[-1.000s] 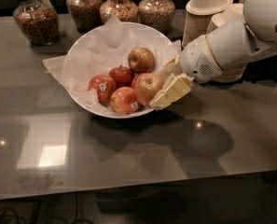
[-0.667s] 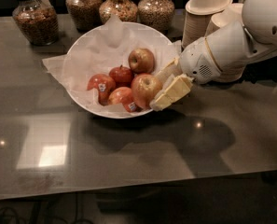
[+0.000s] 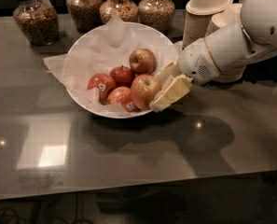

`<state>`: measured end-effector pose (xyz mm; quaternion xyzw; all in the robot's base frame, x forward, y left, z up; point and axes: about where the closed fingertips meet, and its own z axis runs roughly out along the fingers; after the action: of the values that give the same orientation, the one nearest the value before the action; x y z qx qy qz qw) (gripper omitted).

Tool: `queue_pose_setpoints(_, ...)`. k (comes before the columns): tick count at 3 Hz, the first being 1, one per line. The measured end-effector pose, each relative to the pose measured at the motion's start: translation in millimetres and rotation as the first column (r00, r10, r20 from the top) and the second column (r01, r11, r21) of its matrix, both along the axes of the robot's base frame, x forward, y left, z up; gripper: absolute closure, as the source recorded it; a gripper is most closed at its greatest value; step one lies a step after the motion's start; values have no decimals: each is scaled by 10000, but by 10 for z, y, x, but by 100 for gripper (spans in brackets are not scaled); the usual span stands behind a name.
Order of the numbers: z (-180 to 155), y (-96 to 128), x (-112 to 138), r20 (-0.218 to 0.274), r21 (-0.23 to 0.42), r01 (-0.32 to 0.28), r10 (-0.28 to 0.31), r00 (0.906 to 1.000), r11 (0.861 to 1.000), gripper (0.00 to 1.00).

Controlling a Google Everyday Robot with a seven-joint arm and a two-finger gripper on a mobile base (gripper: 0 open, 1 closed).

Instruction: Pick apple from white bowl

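The white bowl (image 3: pixel 89 55), lined with crinkled white paper, stands on the dark table (image 3: pixel 128 153) at centre back. The apple (image 3: pixel 144 90), the largest one, dull red with yellow-green, is at the bowl's right front, standing a little above the red apples beside it. My gripper (image 3: pixel 155 91) reaches in from the right over the bowl's rim. Its beige fingers (image 3: pixel 171 93) are closed on the apple's right side, one above and one below.
A smaller yellow-red apple (image 3: pixel 142 60) and three deeper red apples (image 3: pixel 101 85) lie in the bowl. Several glass jars of grain (image 3: pixel 35 18) line the back. Stacks of beige disposable bowls (image 3: pixel 205 13) stand behind my arm (image 3: pixel 243 41).
The apple has not risen and still stands above the neighbouring red apples. The gripper has stayed almost in the same place.
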<state>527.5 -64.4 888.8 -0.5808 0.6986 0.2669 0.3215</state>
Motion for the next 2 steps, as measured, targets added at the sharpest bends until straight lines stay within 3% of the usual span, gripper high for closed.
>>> queue_pose_setpoints(2,43,-61,5,-106,271,1,2,9999,9996,100)
